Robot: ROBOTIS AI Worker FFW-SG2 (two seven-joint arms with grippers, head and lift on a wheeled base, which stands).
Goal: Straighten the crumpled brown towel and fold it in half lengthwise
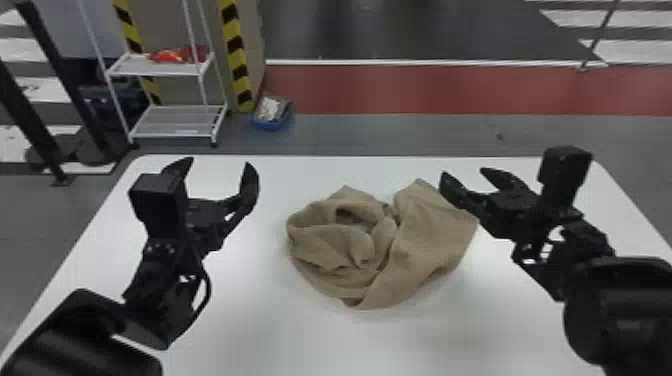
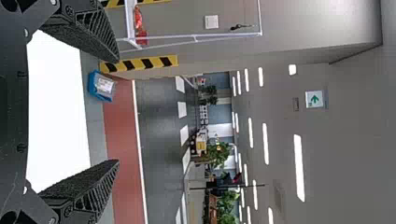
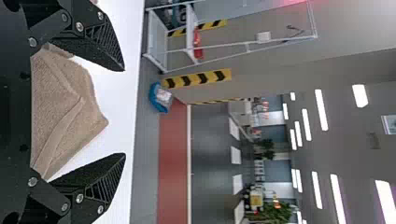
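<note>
Brown towel (image 1: 425,255) bunched mid-surface (image 1: 250,330), twisted on left, flatter flap on right. Left hand (image 1: 218,163) open, empty, well left of towel. Right hand (image 1: 463,173) open, empty, over towel's far-right edge; contact unclear. Cloth probably light, limp, not fragile; folds may slip or bunch. Best grip: flap's far corner (image 1: 419,185), then opposite edge teased from coil.
</note>
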